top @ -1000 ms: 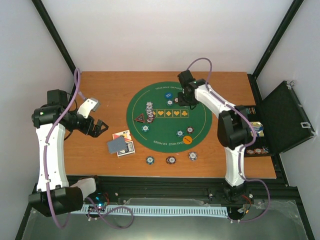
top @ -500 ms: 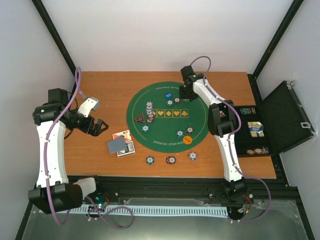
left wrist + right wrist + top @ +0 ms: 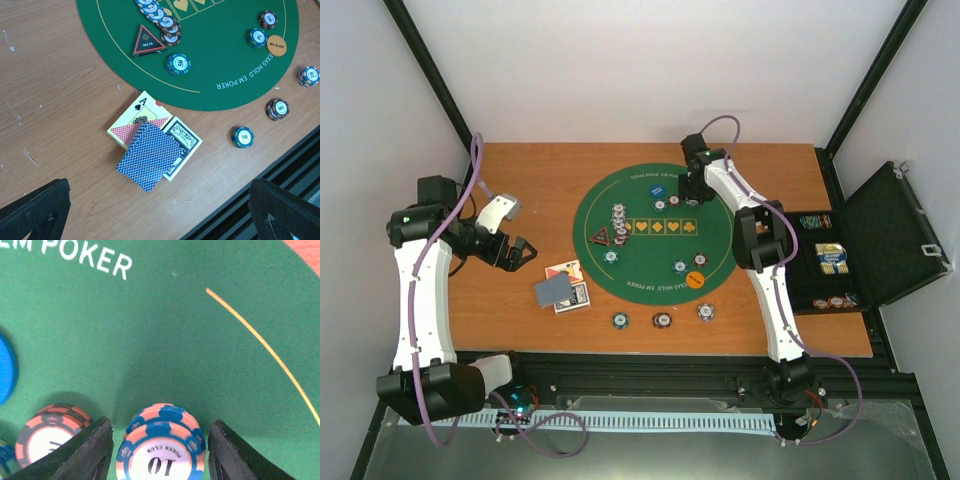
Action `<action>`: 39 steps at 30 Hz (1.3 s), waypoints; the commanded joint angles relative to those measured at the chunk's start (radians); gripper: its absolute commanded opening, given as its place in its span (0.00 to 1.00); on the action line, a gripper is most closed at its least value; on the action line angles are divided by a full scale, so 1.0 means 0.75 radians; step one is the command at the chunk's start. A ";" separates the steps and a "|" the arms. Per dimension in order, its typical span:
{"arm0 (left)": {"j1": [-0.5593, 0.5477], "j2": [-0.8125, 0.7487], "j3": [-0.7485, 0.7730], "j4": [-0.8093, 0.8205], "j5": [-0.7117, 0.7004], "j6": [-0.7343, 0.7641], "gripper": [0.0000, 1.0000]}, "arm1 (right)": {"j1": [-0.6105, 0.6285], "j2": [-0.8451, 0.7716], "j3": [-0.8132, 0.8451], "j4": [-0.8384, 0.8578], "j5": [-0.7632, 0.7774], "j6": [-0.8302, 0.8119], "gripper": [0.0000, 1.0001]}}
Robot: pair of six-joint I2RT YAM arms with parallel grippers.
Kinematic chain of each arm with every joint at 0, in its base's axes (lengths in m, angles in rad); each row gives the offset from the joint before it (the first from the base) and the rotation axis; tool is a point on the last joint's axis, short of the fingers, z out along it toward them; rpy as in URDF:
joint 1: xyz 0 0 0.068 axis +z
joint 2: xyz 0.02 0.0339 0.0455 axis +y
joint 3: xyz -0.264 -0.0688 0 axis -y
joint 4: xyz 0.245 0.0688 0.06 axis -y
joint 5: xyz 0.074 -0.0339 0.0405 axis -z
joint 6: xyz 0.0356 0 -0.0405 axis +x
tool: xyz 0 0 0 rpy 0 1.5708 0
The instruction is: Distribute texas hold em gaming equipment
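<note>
1. While spread wide, the left claw hovers over the table, just left of the cards.
2. On the far side of the green mat, the right claw stands slightly parted around a blue-orange chip stack.

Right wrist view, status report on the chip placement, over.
Left gripper open, near the cards. Right gripper open, straddling the 10 chip stack on the green mat. Neighbouring brown chip close beside one finger.

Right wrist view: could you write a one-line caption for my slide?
Right pincer straddles a blue-orange chip stack marked 10 on the green mat.
</note>
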 commanded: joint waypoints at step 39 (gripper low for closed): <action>0.007 -0.096 -0.049 -0.044 -0.003 0.011 1.00 | 0.649 -1.688 -2.001 0.320 0.115 0.452 0.78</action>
